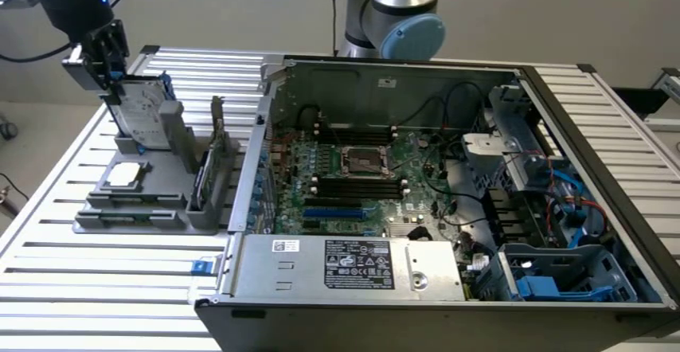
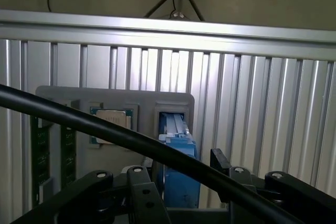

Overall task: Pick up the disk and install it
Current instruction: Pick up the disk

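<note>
1. The slatted aluminium table [image 1: 107, 288] is carrying everything and is extending under the hand and far beyond it.

2. The large open dark metal computer chassis [image 1: 383, 85] is lying on its side, well apart from the hand, toward the exterior view's right. Its green motherboard [image 1: 351, 193] is facing upward. The large silver labelled box [image 1: 351, 264] is sitting at the chassis edge nearest the exterior camera.

3. The arm's grey joint with a light blue cap [image 1: 409, 25] is showing behind the chassis, well apart from the hand.

4. The grey plastic fixture tray [image 1: 138, 209] [image 2: 121, 98] is lying on the table directly below the hand.

5. The black gripper [image 1: 108, 77] is hanging over the tray's far end with its jaws spread wide. It is straddling the top of the disk and is not clamping it.

6. The disk [image 1: 146, 113] [image 2: 178, 177], a flat silver-grey metal drive with a white label in a bright blue plastic carrier, is standing upright in a tray slot. Its upper edge is sitting between the fingers [image 2: 223, 163], with a gap showing beside one of them.

7. A black cable [image 2: 105, 129] is crossing close in front of the wrist camera.

8. The small square silver chip [image 1: 124, 174] [image 2: 113, 121] is lying flat in a tray recess, below the hand and just beside the disk's slot.
</note>
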`<state>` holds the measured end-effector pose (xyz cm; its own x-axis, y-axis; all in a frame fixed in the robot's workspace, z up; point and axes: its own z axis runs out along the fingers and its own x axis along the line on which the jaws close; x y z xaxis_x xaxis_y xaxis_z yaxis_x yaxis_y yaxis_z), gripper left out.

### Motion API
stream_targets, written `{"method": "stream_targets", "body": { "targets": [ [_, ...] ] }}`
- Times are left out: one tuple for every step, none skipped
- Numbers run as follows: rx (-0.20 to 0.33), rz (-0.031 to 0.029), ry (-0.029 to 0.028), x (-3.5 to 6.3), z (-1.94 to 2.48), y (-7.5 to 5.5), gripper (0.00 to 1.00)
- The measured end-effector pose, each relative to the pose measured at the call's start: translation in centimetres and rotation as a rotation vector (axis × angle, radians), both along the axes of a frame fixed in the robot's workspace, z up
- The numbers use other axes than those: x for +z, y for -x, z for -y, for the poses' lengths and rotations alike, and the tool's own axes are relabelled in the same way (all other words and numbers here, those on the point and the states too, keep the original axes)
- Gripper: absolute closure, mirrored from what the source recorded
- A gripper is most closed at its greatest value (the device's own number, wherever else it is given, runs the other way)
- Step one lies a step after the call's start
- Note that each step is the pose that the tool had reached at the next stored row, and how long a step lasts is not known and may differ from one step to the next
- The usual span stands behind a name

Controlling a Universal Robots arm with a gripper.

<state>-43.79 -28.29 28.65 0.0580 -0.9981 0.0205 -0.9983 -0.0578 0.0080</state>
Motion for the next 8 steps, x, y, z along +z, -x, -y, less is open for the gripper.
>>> {"method": "stream_targets", "body": {
  "targets": [
    [0.000,0.0001,-0.0004,0.00,0.01,0.00,0.46],
    [0.000,0.0000,-0.0006,0.00,0.02,0.00,0.46],
    [-0.001,0.0001,-0.0007,-0.01,0.02,0.00,0.46],
    [-0.001,0.0000,-0.0007,-0.02,0.02,0.00,0.46],
    [-0.002,-0.0001,-0.0007,-0.03,0.03,0.00,0.46],
    [-0.003,-0.0002,-0.0007,-0.04,0.04,0.00,0.46],
    [-0.004,-0.0001,-0.0007,-0.05,0.04,0.01,0.46],
    [-0.004,-0.0001,-0.0008,-0.07,0.04,0.00,0.46]
  ]
}}
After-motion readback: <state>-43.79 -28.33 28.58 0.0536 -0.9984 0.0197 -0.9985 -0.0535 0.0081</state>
